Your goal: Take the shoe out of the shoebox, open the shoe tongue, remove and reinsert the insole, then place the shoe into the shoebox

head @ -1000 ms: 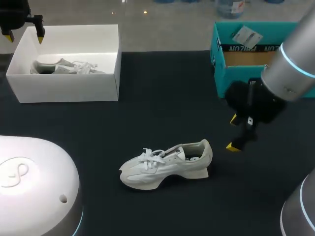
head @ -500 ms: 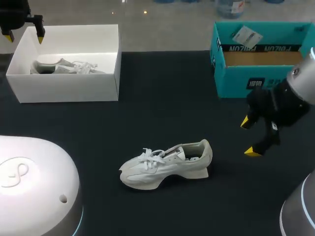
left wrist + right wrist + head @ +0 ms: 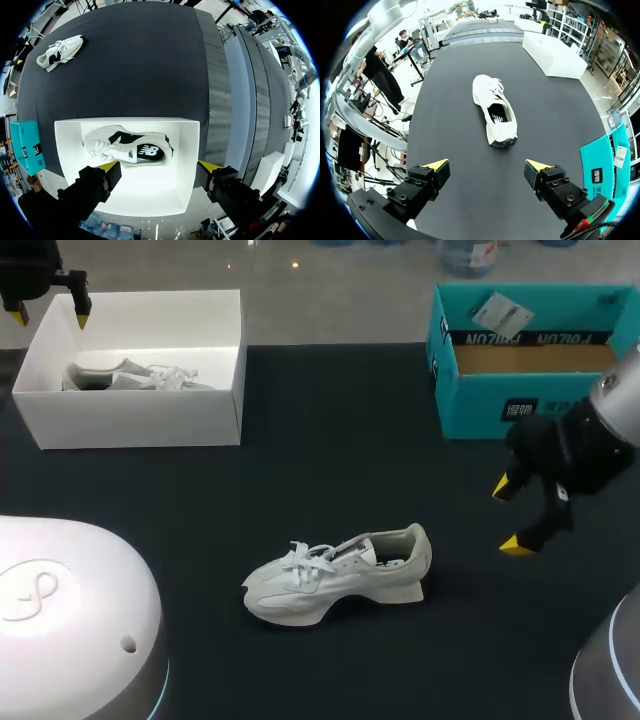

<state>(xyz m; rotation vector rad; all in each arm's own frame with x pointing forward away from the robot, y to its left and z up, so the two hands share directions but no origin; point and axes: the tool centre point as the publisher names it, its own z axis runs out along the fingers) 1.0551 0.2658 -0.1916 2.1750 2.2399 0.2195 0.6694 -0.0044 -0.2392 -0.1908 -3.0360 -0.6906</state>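
A white sneaker (image 3: 340, 575) rests on its sole near the middle of a dark table (image 3: 330, 440). Its toe points left and its heel points right.

The right gripper (image 3: 508, 517) hangs to the right of the heel, well apart from the shoe. Its two yellow-tipped fingers are spread and hold nothing. In the right wrist view the sneaker (image 3: 495, 110) lies on the table ahead of the gripper (image 3: 486, 164), heel end nearest it and not between its fingers.

An open teal shoebox (image 3: 530, 360) stands on the far right of the table, just beyond the right gripper.

On the far left sits an open white box (image 3: 130, 420) with a second sneaker (image 3: 130, 375) lying inside. The left gripper (image 3: 50, 313) hovers above that box's far left edge, fingers wide apart and empty. In the left wrist view the second sneaker (image 3: 127, 146) lies in the box just ahead of the fingertips.
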